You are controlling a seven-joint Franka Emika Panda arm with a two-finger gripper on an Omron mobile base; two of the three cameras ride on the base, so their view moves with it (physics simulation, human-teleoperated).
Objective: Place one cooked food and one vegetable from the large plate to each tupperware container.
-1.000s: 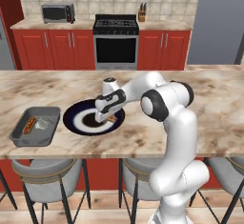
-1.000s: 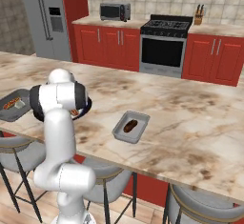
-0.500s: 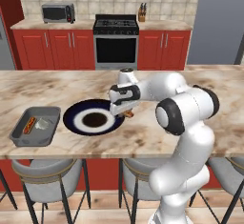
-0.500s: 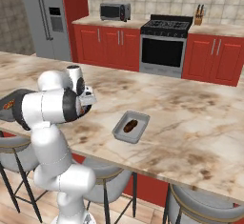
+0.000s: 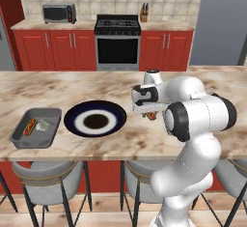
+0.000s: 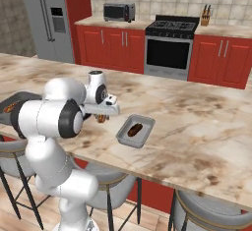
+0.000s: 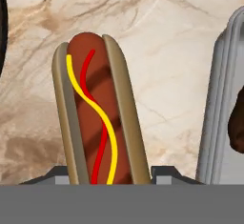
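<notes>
Gripping a hot dog [image 7: 97, 113], the gripper [image 7: 108, 173] holds the bun between its two fingertips above the marble counter [image 7: 157, 32]; yellow and red sauce lines wind along the sausage. In the hand view a grey tupperware container [image 7: 220, 108] stands at 3 o'clock of the hot dog, just beside it and apart, with a dark brown food item [image 7: 237, 120] inside at the frame's edge.

Left base view: gripper [image 5: 150, 115] hangs over the counter at 3 o'clock of the large plate [image 5: 95, 119], past its rim, hot dog [image 5: 151, 116] peeking out below the hand. A second tupperware container [image 5: 36, 127] sits at 9 o'clock of the plate, near it, holding another hot dog [image 5: 30, 126] and a pale item [image 5: 43, 124].

Right base view: gripper [image 6: 102, 117] with hot dog [image 6: 102, 118] at 9 o'clock of the near container [image 6: 136, 130], close but not over it.
</notes>
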